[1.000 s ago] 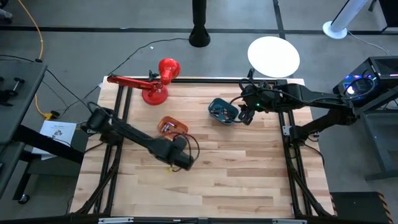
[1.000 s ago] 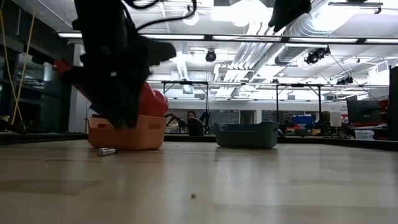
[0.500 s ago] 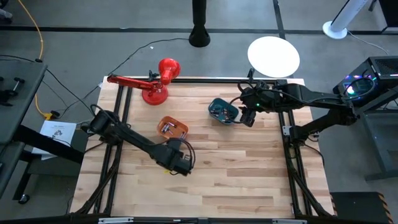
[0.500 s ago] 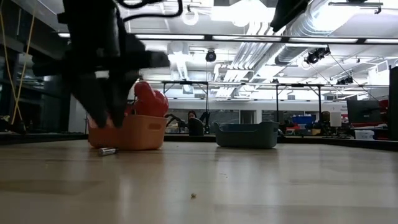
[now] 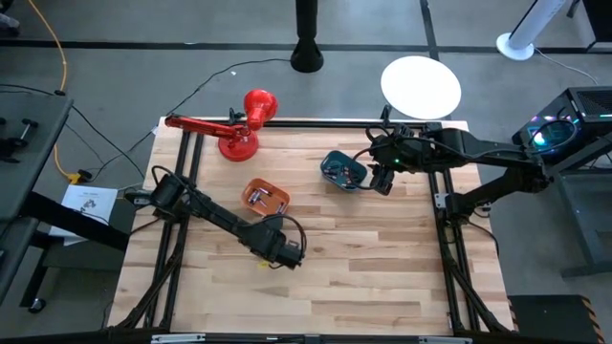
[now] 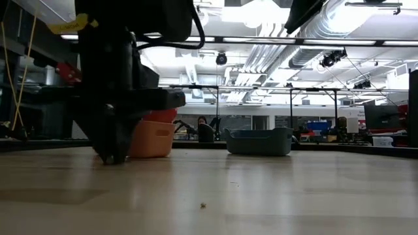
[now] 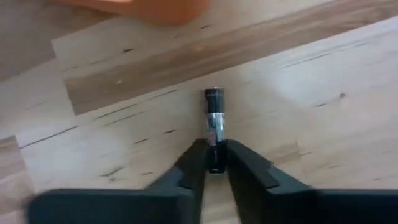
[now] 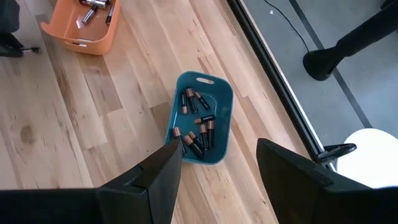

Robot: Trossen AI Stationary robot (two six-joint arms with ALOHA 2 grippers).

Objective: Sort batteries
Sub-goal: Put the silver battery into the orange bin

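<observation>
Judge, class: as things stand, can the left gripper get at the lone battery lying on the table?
Probably yes. The left gripper is down at the table with its fingers on either side of the battery, one end between them. Nothing else lies around it; the orange bin sits apart.

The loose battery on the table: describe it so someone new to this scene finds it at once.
Start at the orange bin left of the table's middle, then follow the left arm to its gripper, down on the wood nearby. The battery lies flat between its fingers, silvery with a dark end, the only one outside a bin.
</observation>
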